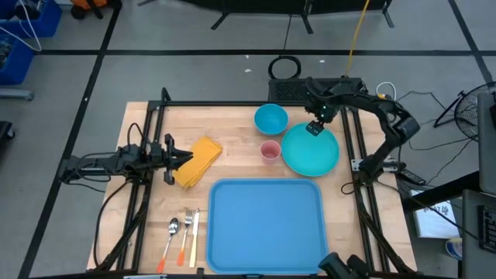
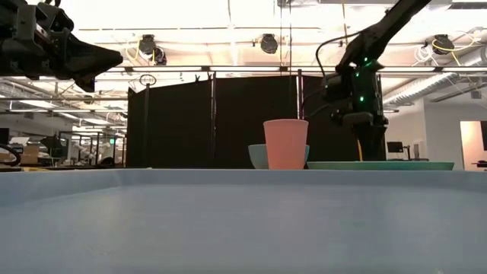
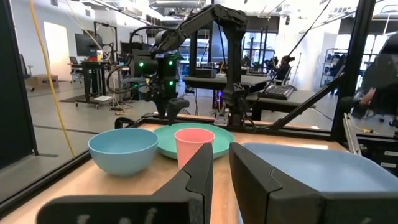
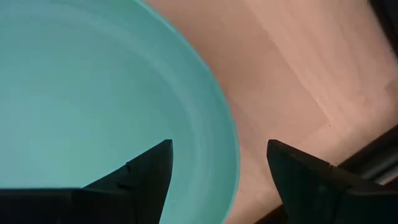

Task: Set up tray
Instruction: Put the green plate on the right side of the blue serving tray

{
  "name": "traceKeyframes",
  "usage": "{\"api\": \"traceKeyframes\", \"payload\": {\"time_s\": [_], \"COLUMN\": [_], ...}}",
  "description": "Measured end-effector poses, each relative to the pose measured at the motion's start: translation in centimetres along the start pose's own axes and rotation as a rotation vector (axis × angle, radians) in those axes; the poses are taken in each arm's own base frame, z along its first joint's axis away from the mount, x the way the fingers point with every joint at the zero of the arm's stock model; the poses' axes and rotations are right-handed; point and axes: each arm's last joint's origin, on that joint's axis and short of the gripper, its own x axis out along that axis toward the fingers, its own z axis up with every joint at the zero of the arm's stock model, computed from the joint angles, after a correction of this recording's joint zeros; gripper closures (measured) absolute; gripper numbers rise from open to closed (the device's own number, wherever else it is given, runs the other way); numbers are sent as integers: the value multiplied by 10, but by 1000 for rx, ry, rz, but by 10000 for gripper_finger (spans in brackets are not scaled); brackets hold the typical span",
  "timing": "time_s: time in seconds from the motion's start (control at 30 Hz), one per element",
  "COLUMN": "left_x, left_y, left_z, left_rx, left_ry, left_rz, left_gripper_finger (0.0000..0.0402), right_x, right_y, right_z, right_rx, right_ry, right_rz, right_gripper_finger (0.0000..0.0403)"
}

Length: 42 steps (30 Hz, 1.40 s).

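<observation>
The tray is seen lying flat on the near middle of the wooden table, its long light-blue surface bare and its low rim filling the foreground of the low view. Just to its left, at the near left of the table, a spoon, a fork and a knife are laid side by side, the spoon and fork with orange handles.

Beyond the far edge of the tray, a small pink cup is stood upright, apart from the tray. Just right of the cup a round teal plate is set, and just beyond the cup a blue bowl is placed. A folded yellow cloth is laid to the far left of the tray.

The right hand is held low over the far rim of the plate; in the right wrist view its fingers are shown spread apart, with the plate's rim between them, nothing pinched. The left hand is held above the table at the left edge of the cloth, raised clear of it in the low view; its fingers are shown nearly pressed together, a narrow slit left between them, with nothing held.
</observation>
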Motion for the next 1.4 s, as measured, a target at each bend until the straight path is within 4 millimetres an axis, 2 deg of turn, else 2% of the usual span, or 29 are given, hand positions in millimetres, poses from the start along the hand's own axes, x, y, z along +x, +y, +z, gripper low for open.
{"api": "traceKeyframes", "payload": {"time_s": [0.43,0.63,0.87,1.2,1.4], "left_x": [0,0,0,0,0], "left_y": [0,0,0,0,0], "left_z": [-2,-2,-2,-2,-2], "left_rx": [-10,-10,-9,-9,-9], "left_ry": [23,22,22,20,20], "left_rz": [1,1,1,3,3], "left_gripper_finger": [346,346,346,346,346], "right_x": [33,40,50,47,47], "right_y": [-16,-18,-16,-15,-15], "right_z": [9,7,-2,-3,-6], "right_rx": [44,27,-44,-49,-73], "right_ry": [95,114,144,140,173], "right_rz": [-11,-2,9,13,29], "right_gripper_finger": [149,170,233,380,393]}}
